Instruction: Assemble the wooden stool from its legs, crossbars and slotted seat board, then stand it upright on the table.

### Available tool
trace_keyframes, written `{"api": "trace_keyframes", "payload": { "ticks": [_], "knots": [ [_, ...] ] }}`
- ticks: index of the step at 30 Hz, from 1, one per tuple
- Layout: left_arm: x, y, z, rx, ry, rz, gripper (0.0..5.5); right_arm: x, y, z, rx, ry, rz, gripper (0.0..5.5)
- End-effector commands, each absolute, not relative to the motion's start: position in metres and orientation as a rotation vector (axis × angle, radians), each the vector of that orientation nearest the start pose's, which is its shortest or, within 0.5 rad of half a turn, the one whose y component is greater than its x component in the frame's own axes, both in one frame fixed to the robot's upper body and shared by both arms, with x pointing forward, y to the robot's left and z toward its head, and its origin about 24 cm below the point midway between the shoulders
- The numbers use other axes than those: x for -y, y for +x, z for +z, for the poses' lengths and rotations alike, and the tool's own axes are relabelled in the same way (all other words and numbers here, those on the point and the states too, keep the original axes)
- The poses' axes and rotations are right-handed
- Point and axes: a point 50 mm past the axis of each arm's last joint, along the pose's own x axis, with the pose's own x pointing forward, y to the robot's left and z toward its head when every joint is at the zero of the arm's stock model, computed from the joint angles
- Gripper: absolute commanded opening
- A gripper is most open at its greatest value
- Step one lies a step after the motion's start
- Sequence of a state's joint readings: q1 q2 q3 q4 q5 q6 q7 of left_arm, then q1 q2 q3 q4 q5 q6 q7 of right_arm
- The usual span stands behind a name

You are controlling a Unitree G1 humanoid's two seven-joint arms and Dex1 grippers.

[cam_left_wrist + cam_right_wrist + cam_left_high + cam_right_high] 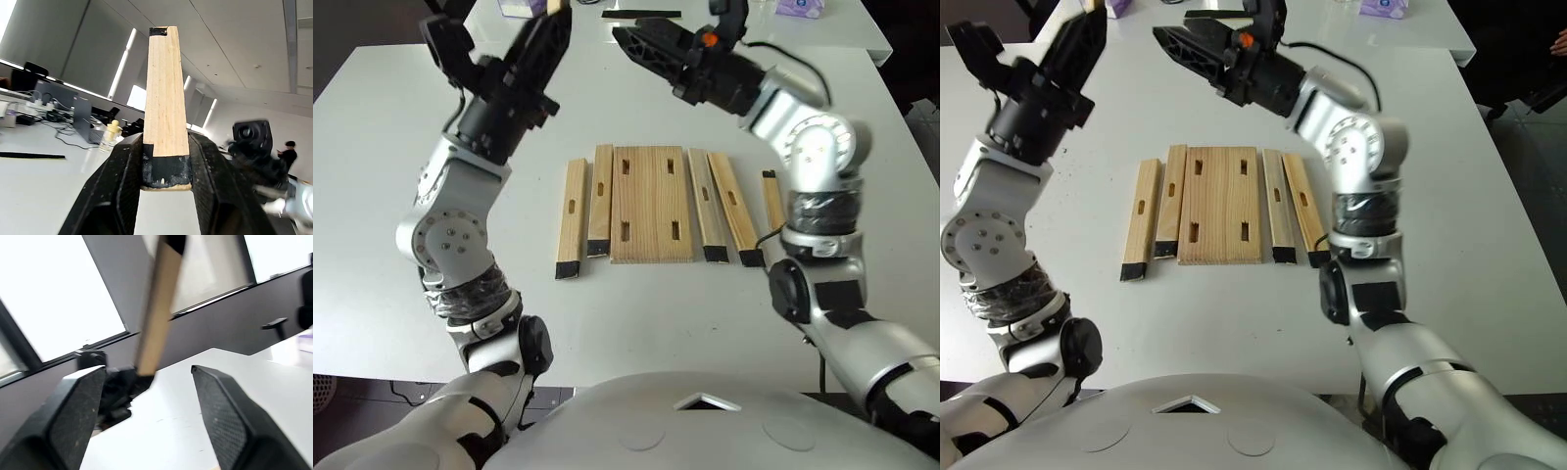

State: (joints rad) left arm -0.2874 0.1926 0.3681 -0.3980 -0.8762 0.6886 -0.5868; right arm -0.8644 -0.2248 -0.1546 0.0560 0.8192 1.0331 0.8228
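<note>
The slotted seat board lies flat mid-table. Two wooden pieces with black ends lie along its left side, and three more along its right. My left gripper is raised above the table's far left, shut on a wooden crossbar at its black-taped end, with the crossbar pointing upward. My right gripper hangs open and empty above the far side of the table, facing the left gripper. In the right wrist view the held crossbar stands beyond my open fingers.
A second white table stands behind, carrying a black strip and small boxes. Bare white tabletop lies between the laid-out pieces and the front edge.
</note>
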Motion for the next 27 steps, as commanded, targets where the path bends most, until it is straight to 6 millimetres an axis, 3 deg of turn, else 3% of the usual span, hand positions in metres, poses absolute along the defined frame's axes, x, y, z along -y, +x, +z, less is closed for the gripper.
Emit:
{"api": "trace_keyframes", "payload": {
  "ticks": [1, 5, 13, 27],
  "knots": [
    [-0.167, 0.238, 0.164, 0.217, -0.5, -1.009, 1.33, 0.112, 0.307, 0.255, -0.14, 0.536, 1.502, 3.21],
    [-0.159, 0.223, 0.16, 0.22, -0.505, -1.123, 1.33, 0.113, 0.308, 0.259, -0.199, 0.55, 1.516, 3.21],
    [-0.151, 0.218, 0.158, 0.22, -0.522, -1.165, 1.33, 0.111, 0.304, 0.26, -0.214, 0.542, 1.554, 3.21],
    [-0.15, 0.218, 0.147, 0.18, -0.58, -1.143, 1.33, 0.115, 0.297, 0.259, -0.155, 0.564, 1.596, 1.33]
  ]
}}
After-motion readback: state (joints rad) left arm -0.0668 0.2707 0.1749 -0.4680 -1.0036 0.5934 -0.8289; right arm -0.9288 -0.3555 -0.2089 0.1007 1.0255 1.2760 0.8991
